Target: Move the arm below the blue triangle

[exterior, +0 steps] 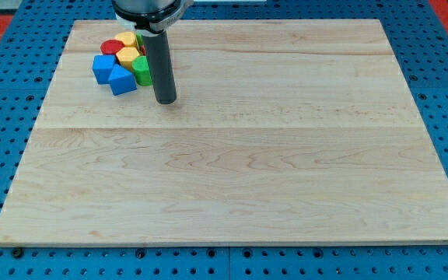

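The blue triangle point(121, 80) lies at the lower edge of a tight cluster of blocks near the board's top left corner. A second blue block point(103, 67) touches it on the left. Behind them are a red block point(114, 47), two yellow blocks point(128, 38) point(128, 56) and a green block point(141, 69). My tip point(166, 100) rests on the board just right of the blue triangle and slightly lower in the view, with a small gap between them. The rod partly hides the cluster's right side.
The wooden board point(232, 155) lies on a blue perforated table point(6, 117). The arm's dark body point(148, 9) hangs over the board's top edge above the cluster.
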